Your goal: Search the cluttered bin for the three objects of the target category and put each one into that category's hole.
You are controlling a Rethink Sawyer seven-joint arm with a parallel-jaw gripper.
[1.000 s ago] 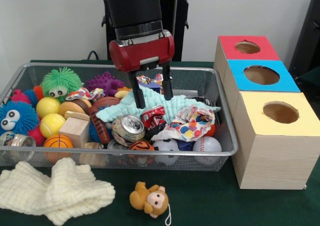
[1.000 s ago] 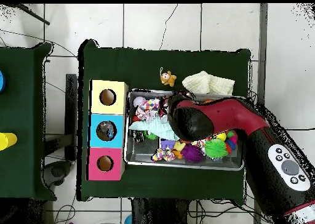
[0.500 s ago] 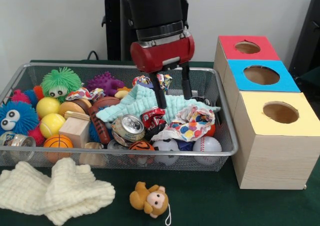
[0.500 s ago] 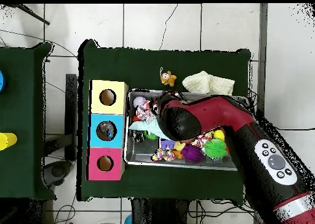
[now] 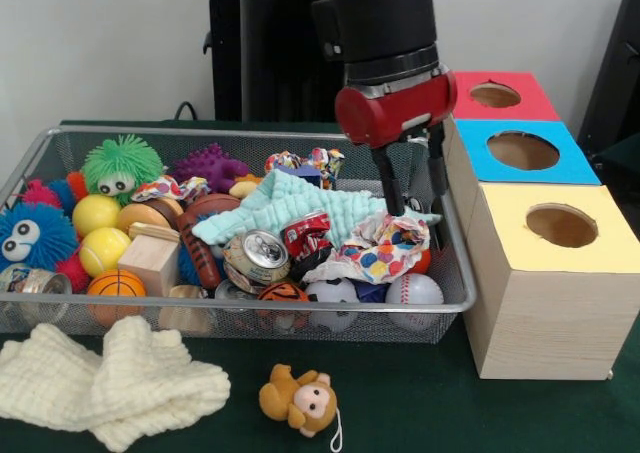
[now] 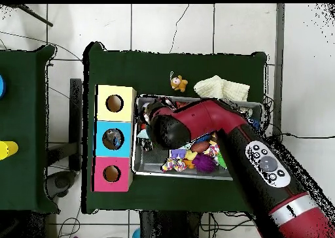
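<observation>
My gripper hangs open and holds nothing, its fingers just above the right end of the wire bin. Under it lie a polka-dot cloth and a mint cloth. A red crushed can and a silver can rest left of the polka-dot cloth. A baseball and a soccer ball sit against the front wall. Right of the bin stand the red box, blue box and yellow box, each with a round hole on top. From overhead the arm hides most of the bin.
The bin's left half holds a green fuzzy ball, a blue fuzzy ball, yellow balls, a wooden block, a small basketball and a purple spiky toy. A cream cloth and a monkey toy lie on the table before the bin.
The open gripper has swung from over the bin's middle to its right end, toward the boxes. Nothing in the bin has moved.
</observation>
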